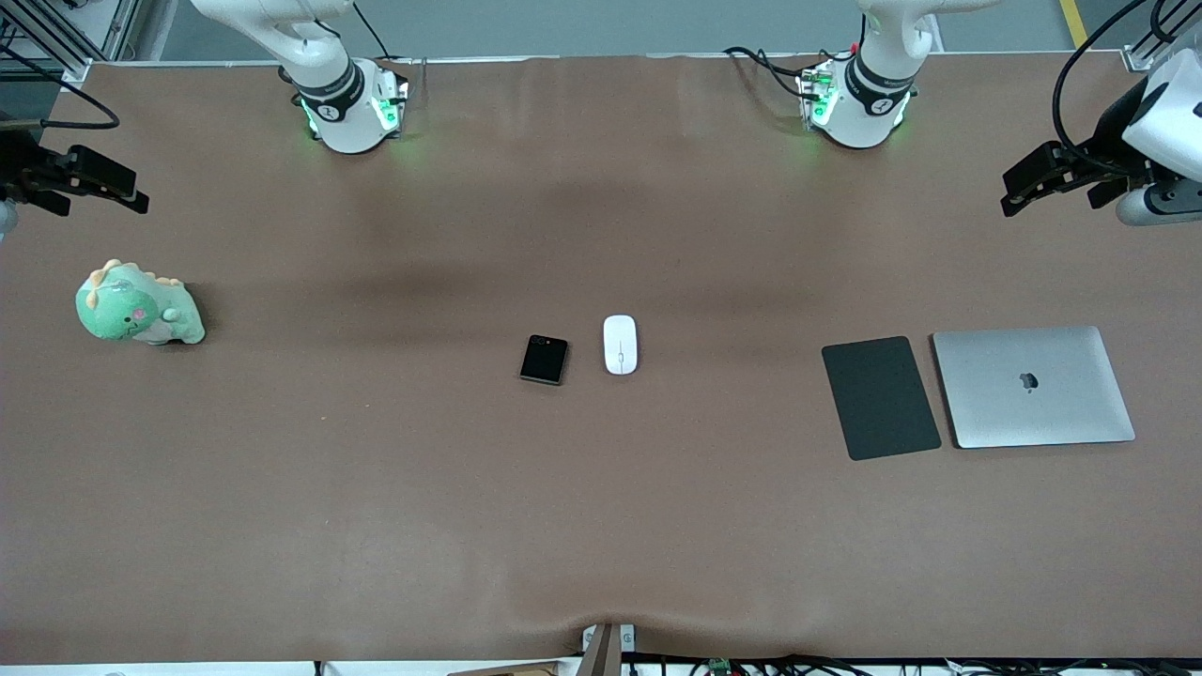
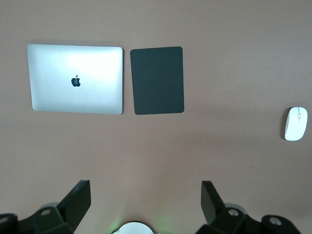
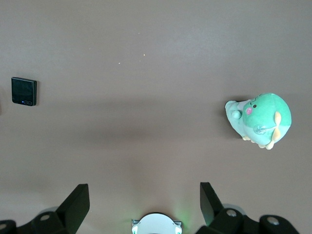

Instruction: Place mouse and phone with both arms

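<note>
The white oval mouse (image 1: 620,345) lies flat near the middle of the brown table, and also shows in the left wrist view as the mouse (image 2: 296,124). Beside it, toward the right arm's end, lies the small black phone (image 1: 545,360), seen as well in the right wrist view as the phone (image 3: 24,91). My left gripper (image 1: 1019,188) hangs high over the left arm's end of the table, open and empty (image 2: 145,192). My right gripper (image 1: 127,188) hangs high over the right arm's end, also open with nothing in it (image 3: 144,192). Both stay well apart from mouse and phone.
A dark-grey pad (image 1: 881,397) and a closed silver laptop (image 1: 1033,387) lie side by side toward the left arm's end. A green plush dinosaur (image 1: 139,305) sits toward the right arm's end. Cables run along the table edge nearest the front camera.
</note>
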Robot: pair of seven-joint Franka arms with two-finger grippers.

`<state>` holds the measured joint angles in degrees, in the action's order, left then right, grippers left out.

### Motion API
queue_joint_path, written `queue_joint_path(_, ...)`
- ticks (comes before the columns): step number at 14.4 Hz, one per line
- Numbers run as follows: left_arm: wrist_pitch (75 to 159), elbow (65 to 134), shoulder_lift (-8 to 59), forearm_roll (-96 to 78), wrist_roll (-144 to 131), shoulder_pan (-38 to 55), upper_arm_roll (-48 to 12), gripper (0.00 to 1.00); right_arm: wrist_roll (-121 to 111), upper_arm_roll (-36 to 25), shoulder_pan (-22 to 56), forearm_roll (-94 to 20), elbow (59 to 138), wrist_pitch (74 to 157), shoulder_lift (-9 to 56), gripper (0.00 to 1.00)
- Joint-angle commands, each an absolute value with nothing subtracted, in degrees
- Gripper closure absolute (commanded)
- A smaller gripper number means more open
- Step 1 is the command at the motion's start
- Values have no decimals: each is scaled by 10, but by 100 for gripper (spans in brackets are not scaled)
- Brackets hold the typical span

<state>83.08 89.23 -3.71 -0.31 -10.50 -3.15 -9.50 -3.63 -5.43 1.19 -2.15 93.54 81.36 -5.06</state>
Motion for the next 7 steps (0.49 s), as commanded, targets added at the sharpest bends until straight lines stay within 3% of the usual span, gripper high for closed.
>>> queue_joint_path(1,819,878,-33,-12,-110,-37,-95,0,-36,-49,8,-17,945,819,-61,0)
queue_joint_path(7,819,878,-33,-11,-106,-37,-93,0,-35,-48,8,-17,945,818,-61,0)
